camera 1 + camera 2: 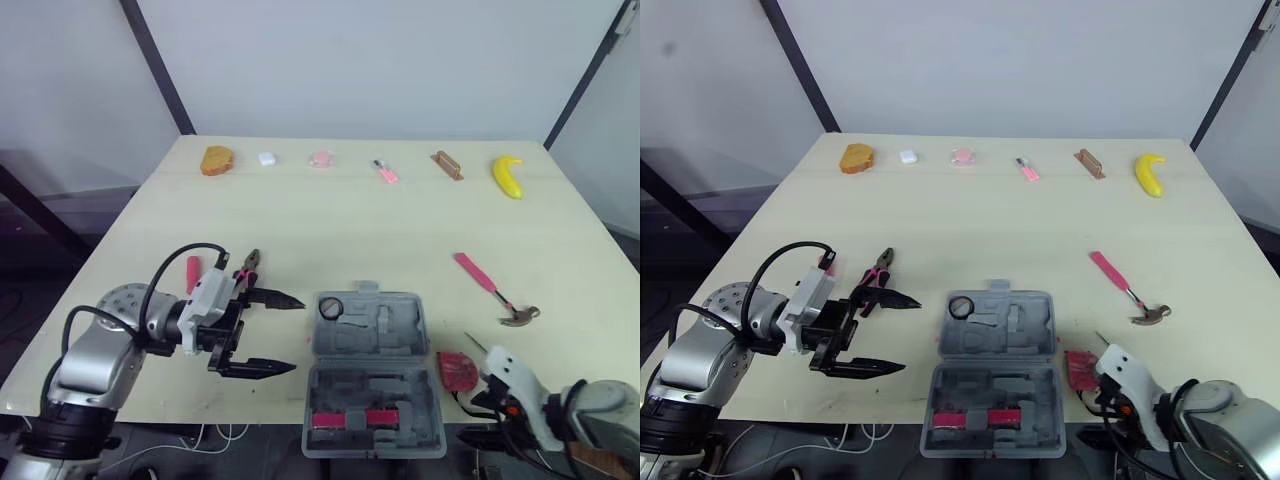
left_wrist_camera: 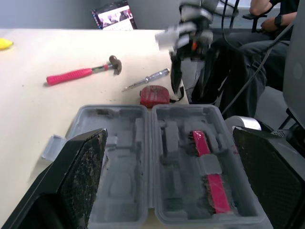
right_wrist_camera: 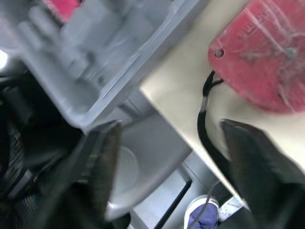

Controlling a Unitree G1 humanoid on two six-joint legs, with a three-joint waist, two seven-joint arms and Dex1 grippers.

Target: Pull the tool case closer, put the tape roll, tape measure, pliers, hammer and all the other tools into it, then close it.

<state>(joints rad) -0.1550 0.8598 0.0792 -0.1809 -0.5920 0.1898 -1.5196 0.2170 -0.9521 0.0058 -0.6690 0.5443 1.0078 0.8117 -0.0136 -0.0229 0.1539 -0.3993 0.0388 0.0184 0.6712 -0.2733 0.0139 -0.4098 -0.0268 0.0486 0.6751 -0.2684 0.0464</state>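
The grey tool case (image 1: 372, 372) lies open at the table's front edge, its near half past the edge. A black tape roll (image 1: 331, 307) sits in the far half and a pink-handled tool (image 1: 350, 418) in the near half. My left gripper (image 1: 294, 335) is open just left of the case, facing it. The pliers (image 1: 247, 268) lie behind that gripper. To the case's right are the red tape measure (image 1: 458, 370), a screwdriver (image 1: 475, 343) and the pink-handled hammer (image 1: 495, 290). My right gripper (image 3: 170, 126) is open at the table edge, near the tape measure (image 3: 262, 62).
A pink tool (image 1: 193, 273) lies left of the pliers. Along the far edge stand a bread piece (image 1: 217, 160), a white item (image 1: 266, 158), a pink item (image 1: 320, 158), a pink pen-like item (image 1: 386, 171), a brown block (image 1: 446, 165) and a banana (image 1: 508, 176). A person (image 2: 267, 19) sits beyond my right arm.
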